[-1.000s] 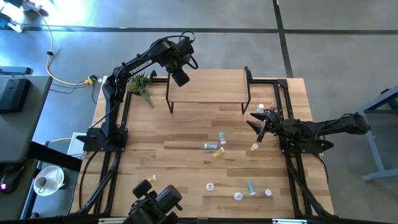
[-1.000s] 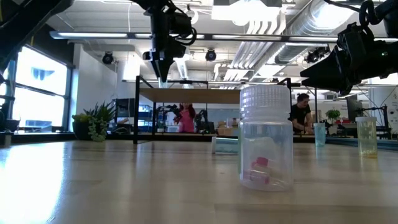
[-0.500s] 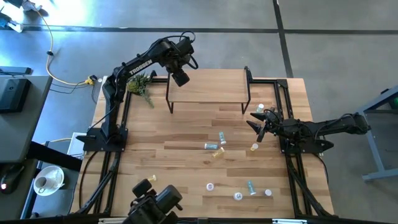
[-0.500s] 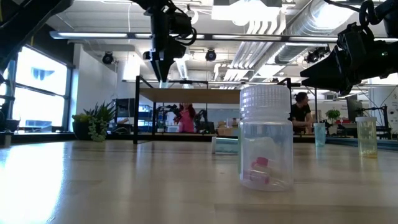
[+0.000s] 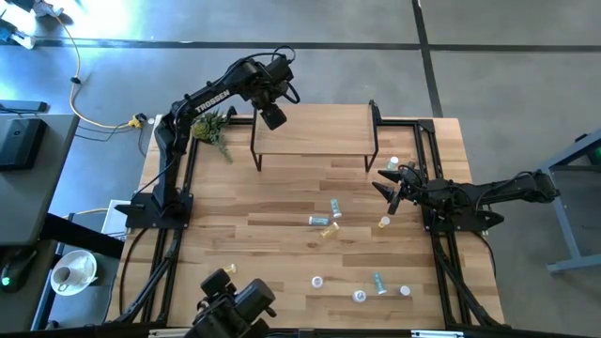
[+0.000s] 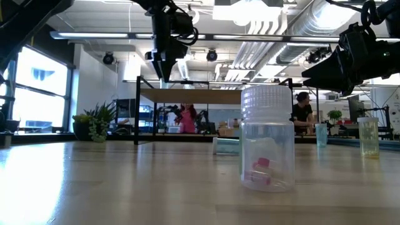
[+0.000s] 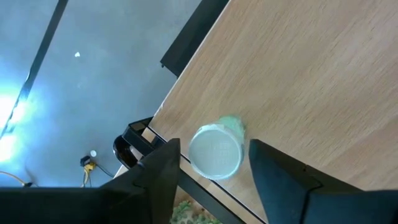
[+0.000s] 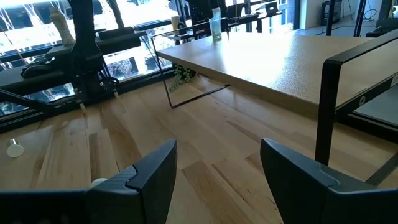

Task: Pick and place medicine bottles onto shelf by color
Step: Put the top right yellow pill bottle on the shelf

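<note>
A teal-green bottle with a white cap [image 7: 216, 151] stands upright on the light-wood shelf [image 5: 315, 131], near its far-left corner. My left gripper [image 5: 272, 116] is above that corner, pointing down and open. Its fingers [image 7: 163, 167] stand on either side of the cap, a small gap apart from it. In the high view the gripper hides this bottle. My right gripper [image 5: 388, 191] is open and empty, low over the table to the right of the shelf. Several small bottles [image 5: 319, 221] lie or stand on the tabletop in front of the shelf.
A clear bottle with pink contents [image 6: 267, 140] stands close to the low camera. More bottles sit near the table's front edge [image 5: 378, 282] and beside the right gripper [image 5: 393, 163]. A small plant [image 5: 214, 127] lies left of the shelf. People show in the room behind [image 6: 304, 112].
</note>
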Robot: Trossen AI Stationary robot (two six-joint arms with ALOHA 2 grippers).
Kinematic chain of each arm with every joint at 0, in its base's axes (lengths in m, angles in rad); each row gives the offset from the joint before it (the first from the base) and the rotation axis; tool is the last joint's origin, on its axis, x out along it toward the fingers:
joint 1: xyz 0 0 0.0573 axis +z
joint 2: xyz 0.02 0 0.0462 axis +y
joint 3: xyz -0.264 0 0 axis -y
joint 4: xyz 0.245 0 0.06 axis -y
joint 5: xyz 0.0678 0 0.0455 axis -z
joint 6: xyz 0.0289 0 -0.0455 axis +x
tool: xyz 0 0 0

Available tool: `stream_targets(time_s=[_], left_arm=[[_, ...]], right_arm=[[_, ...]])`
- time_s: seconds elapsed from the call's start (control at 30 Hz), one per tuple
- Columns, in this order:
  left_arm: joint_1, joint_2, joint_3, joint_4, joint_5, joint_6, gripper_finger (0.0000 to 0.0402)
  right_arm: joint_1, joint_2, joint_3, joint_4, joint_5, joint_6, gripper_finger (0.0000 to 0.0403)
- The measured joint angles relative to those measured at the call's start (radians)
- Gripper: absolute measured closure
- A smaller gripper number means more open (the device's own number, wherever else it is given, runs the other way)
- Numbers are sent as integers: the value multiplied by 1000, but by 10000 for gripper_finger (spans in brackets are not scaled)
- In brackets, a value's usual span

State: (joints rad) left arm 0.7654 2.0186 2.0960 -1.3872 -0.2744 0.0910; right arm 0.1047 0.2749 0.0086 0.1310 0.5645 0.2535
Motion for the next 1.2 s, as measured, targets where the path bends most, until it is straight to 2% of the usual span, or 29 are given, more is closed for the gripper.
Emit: stream_targets(time_s=[0.27, 0.67, 0.73, 1.0, 1.2], left_arm=[[-1, -5, 15, -10, 1, 37, 217], [-10, -7, 214, -16, 19, 35, 217], [-16, -8, 242, -19, 59, 35, 217], [-43, -61, 255, -15, 341, 78, 218], [-102, -72, 255, -1, 376, 96, 218]], right_arm=[[0, 0, 0, 0, 0, 0, 181], [0, 0, 0, 0, 0, 0, 181], [0, 0, 0, 0, 0, 0, 181], [0, 0, 0, 0, 0, 0, 181], [0, 0, 0, 0, 0, 0, 181]])
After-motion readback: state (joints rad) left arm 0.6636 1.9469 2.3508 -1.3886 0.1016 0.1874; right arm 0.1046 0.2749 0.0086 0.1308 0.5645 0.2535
